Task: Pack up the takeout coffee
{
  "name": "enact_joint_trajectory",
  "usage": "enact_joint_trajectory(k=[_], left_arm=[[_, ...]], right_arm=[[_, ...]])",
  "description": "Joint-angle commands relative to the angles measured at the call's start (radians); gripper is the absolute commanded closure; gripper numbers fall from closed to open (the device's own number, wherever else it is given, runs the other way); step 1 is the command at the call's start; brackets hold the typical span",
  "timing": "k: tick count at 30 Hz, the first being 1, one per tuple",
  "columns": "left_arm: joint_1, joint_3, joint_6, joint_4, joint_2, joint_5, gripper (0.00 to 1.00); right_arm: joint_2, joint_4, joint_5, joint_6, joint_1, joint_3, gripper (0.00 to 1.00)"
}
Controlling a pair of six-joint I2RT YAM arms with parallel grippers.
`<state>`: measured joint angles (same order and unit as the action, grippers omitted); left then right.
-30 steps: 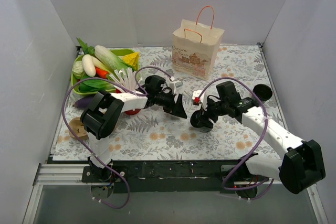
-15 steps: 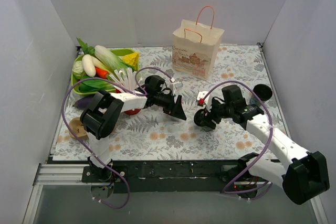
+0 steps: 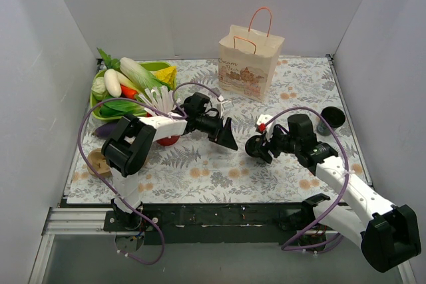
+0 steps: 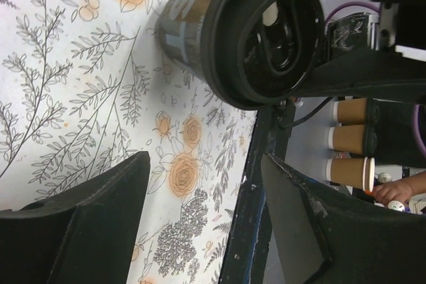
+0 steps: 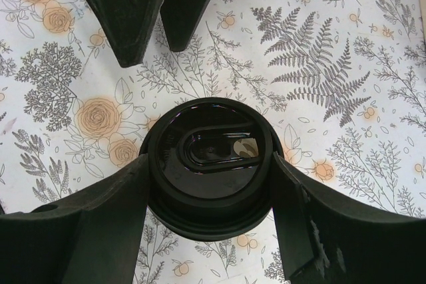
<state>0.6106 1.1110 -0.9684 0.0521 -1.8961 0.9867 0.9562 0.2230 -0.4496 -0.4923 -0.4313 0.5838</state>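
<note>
The takeout coffee (image 3: 254, 145), a small black cup with a round black lid, is tipped well over just right of the table's middle. My right gripper (image 3: 257, 146) is shut on it; in the right wrist view both fingers press the lid's sides (image 5: 212, 177). I cannot tell if the cup touches the cloth. My left gripper (image 3: 227, 136) is open and empty a short way left of the cup, pointing at it. The left wrist view shows the cup (image 4: 256, 34) ahead of its spread fingers (image 4: 100, 211). The left fingers also show in the right wrist view (image 5: 126, 11).
A paper bag (image 3: 247, 63) with orange handles stands open at the back centre. A dark lidless cup (image 3: 331, 118) sits at the right edge. A green tray of vegetables (image 3: 154, 66) is at the back left, with a red cup (image 3: 168, 141) and a cardboard cup carrier nearby.
My right arm has shifted a little to the right, carrying the cup slightly right and farther from me. My left gripper has stayed nearly still and open.
</note>
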Motion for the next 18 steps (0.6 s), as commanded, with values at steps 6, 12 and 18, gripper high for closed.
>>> enact_joint_trajectory(k=[6,12,18], left_arm=[[0.008,0.113,-0.185,-0.155,-0.055,0.079,0.30],[0.034,0.179,-0.274,-0.233,-0.158,0.070,0.29],[0.069,0.197,-0.302,-0.276,-0.195,0.052,0.28]], right_arm=[[-0.062,-0.056,-0.011,0.044,0.039,-0.071,0.48],[-0.082,-0.057,-0.017,0.043,0.062,-0.093,0.47],[-0.089,-0.082,-0.043,0.044,0.104,-0.139,0.47]])
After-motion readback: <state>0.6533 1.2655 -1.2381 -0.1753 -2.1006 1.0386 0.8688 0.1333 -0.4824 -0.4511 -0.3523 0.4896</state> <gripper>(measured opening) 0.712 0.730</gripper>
